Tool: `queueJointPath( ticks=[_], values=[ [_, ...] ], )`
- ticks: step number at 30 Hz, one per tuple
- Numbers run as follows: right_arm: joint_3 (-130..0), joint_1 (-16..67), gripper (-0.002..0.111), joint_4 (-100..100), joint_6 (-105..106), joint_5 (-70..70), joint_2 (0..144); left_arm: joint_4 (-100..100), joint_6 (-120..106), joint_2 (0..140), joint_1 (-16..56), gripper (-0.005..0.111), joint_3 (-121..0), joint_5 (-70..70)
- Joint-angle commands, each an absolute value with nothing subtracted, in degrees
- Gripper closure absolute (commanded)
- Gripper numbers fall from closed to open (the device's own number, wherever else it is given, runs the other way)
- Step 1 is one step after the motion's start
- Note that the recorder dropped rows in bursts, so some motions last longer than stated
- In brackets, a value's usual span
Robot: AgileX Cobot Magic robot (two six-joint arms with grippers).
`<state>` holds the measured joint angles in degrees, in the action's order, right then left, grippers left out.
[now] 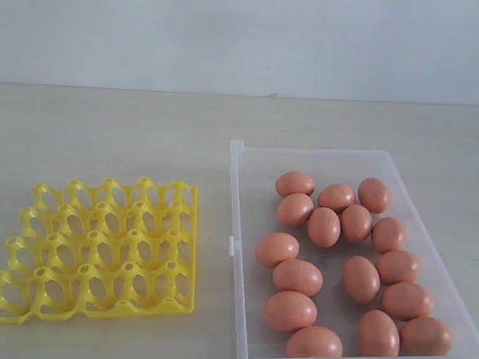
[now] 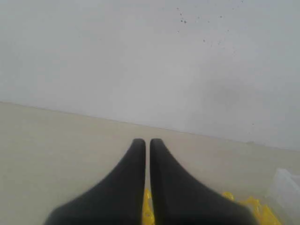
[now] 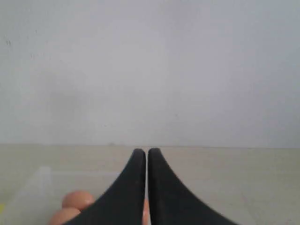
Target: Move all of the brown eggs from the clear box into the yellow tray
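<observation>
On the right side of the surface (image 1: pixel 105 122), all sixteen eggs (image 1: pixel 298 276) are sitting in the box (image 1: pixel 234 195). The tray (image 1: pixel 193 250) is just beside it on the left with every cup empty, so I'd say the job hasn't started.

What the next move hangs on is which arm is closer to the eggs, and that looks like the right one. Neither arm shows in the exterior view, but in the right wrist view the right pincer (image 3: pixel 146 151) hangs above the box with a couple of eggs (image 3: pixel 77 200) peeking out low beside its fingers. So the eggs lie below it and a bit ahead, and it's a matter of going down. It's closed up tight with nothing in it, so it has to spread before it can take anything.

The left pincer (image 2: pixel 147 141) has its fingers pressed together too, with only a hairline slit between them, and it's empty. It's parked over the tray side: yellow lattice (image 2: pixel 253 206) shows under it, and a corner of the box (image 2: pixel 286 180) is off at the edge of its view.

The eggs all lie on their sides, but their long axes point every which way and many of them touch a neighbour. My guess is that the loner in the middle of the box, which has open floor on its tray side, is an easier first grab than the packed bunch at the far end. The pincer should straddle the egg's short width, not its length.
</observation>
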<state>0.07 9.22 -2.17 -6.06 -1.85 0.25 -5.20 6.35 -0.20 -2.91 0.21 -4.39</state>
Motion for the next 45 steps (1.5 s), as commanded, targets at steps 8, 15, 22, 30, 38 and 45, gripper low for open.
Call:
queueJointPath(
  ticks=[8,15,22,30,38,45],
  values=[
    [0.0,9.08,0.108,1.27,-16.51,-14.75,0.0,-5.22,6.42,0.0,-2.59,0.103,0.0,-3.89],
    [-12.36,9.08,0.108,-17.18,-27.73,-22.98,1.15,-5.22,6.42,0.0,-2.59,0.103,0.0,-3.89],
    [-54.52,9.08,0.108,-21.04,-19.61,20.27,33.62,-5.22,6.42,0.0,-2.59,0.103,0.0,-3.89],
    [-71.05,9.08,0.108,18.27,13.89,49.13,70.93,-5.22,6.42,0.0,-2.59,0.103,0.0,-3.89],
    [-70.94,9.08,0.108,31.9,21.7,37.08,86.3,-5.22,6.42,0.0,-2.59,0.103,0.0,-3.89],
    [-70.94,9.18,0.108,33.95,29.3,43.84,98.53,-5.22,6.42,0.0,-2.59,0.103,0.0,-3.89]
  ],
)
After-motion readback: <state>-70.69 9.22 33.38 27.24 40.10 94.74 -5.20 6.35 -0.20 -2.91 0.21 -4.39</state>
